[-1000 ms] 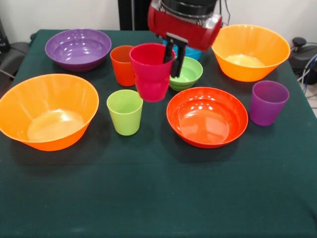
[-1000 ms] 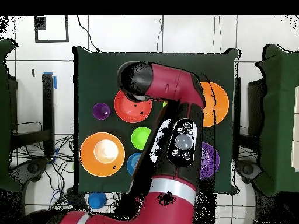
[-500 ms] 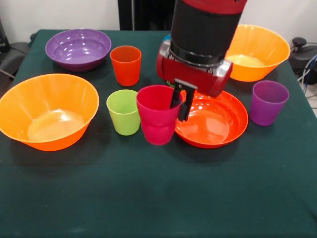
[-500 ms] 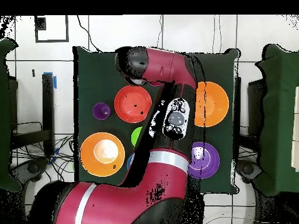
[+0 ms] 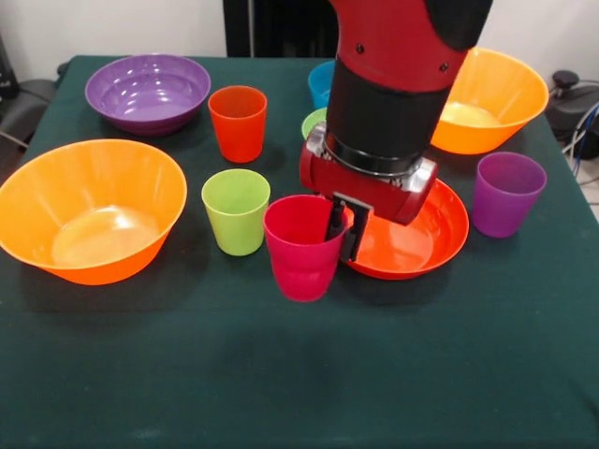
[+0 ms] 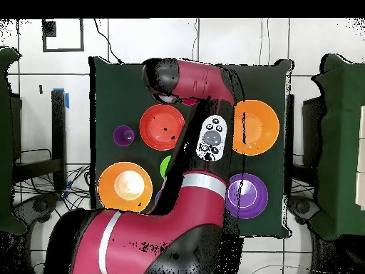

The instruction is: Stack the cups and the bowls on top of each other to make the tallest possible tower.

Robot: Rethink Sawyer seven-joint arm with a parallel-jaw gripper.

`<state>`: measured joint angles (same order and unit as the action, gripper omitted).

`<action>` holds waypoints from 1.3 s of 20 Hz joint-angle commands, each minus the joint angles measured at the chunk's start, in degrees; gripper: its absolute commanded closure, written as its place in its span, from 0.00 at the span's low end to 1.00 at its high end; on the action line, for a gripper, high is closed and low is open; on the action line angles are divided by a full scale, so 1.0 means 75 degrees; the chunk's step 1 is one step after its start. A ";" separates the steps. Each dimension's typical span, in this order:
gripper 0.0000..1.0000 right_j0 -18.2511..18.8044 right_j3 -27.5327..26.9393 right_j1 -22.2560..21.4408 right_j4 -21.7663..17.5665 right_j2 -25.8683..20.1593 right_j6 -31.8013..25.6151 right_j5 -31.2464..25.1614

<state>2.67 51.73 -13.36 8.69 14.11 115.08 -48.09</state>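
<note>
My gripper [image 5: 343,241] is shut on the rim of the crimson cup [image 5: 301,251], one finger inside it and one outside. The cup is upright, its base at or just above the cloth, between the lime green cup [image 5: 236,211] and the red-orange bowl [image 5: 426,234]. The orange-red cup [image 5: 238,122] stands farther back and the purple cup [image 5: 506,194] at the right. In the overhead view the arm [image 6: 192,85] hides the gripper and the crimson cup. Each piece stands singly; no tower shows.
Large orange bowls sit at the left [image 5: 89,210] and back right [image 5: 491,94], and a purple bowl [image 5: 148,91] at the back left. The small lime green bowl [image 5: 314,122] and blue bowl [image 5: 320,84] peek out behind the arm. Open cloth [image 5: 299,374] fills the near side.
The arm has carried the crimson cup from high above the gap between the lime green cup and the red-orange bowl toward the near side and down, to beside the lime green cup. Nothing else moved.
</note>
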 commanded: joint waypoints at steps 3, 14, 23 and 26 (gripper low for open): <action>1.00 0.0061 -0.0708 0.0675 0.0097 -0.0495 0.1134 0.0109; 1.00 0.0170 -0.1199 0.0915 0.0219 -0.0562 0.1048 0.0125; 1.00 0.0253 -0.1830 0.1165 0.0391 -0.0453 0.1036 -0.0319; 1.00 0.0183 -0.2612 0.1469 0.0438 -0.0234 0.1152 -0.0874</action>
<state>3.36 39.95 -4.57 10.90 14.43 115.08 -48.11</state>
